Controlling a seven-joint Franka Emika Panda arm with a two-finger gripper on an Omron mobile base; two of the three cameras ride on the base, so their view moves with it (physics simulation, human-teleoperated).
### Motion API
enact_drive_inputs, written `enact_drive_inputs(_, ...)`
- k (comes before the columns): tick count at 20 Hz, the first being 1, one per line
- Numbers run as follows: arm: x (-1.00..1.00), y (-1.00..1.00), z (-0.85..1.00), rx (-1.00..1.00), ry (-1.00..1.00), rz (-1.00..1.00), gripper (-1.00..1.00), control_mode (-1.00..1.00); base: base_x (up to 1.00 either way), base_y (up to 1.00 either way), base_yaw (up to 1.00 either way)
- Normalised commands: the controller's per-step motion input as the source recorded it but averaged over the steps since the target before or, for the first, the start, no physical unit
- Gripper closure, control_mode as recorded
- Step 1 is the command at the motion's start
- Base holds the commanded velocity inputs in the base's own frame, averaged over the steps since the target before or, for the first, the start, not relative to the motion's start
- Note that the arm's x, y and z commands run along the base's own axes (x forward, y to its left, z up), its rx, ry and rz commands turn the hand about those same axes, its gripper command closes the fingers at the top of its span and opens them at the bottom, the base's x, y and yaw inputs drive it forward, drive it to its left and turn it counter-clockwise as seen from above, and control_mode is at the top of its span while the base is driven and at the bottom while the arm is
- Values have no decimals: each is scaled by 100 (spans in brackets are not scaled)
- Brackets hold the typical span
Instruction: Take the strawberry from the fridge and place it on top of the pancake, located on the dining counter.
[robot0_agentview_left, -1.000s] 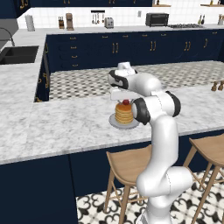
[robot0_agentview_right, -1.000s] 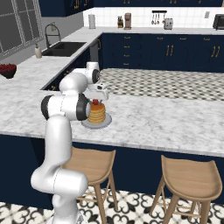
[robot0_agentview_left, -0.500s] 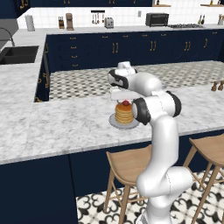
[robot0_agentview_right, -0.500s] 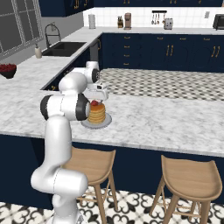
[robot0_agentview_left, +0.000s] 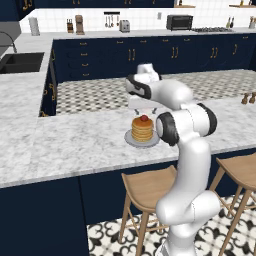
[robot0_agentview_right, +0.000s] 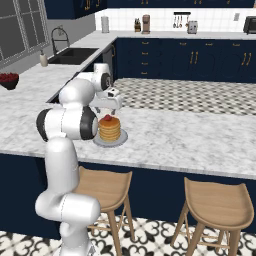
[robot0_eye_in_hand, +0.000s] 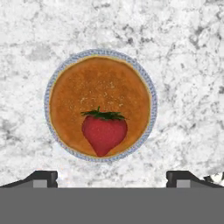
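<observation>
Resting on the pancake (robot0_eye_in_hand: 99, 105), near its edge: strawberry (robot0_eye_in_hand: 104, 131), leafy cap up, tip toward the pincer in the hand view. Sits on a round plate (robot0_eye_in_hand: 151, 94) on the marble bench (robot0_eye_in_hand: 183, 52). Hovering straight above the stack: pincer (robot0_agentview_left: 143, 110), spread wide, holding nothing, fingertips (robot0_eye_in_hand: 41, 177) well apart either side, clear of the fruit. No readable writing or labels anywhere. Wooden stools (robot0_agentview_right: 217, 205) below the bench.
</observation>
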Motion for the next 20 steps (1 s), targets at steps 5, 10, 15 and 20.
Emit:
enact_drive_inputs(5, -100, 0, 19, 0, -25, 0, -100, -100, 0, 0, 0)
enact_drive_inputs(10, -100, 1, 41, 0, -18, 1, -100, -100, 0, 0, 0)
enact_drive_inputs(15, -98, 12, 58, 0, -4, 6, -100, -100, 0, 0, 0)
enact_drive_inputs(20, -47, 57, 23, -4, 5, 15, -100, -100, 0, 0, 0)
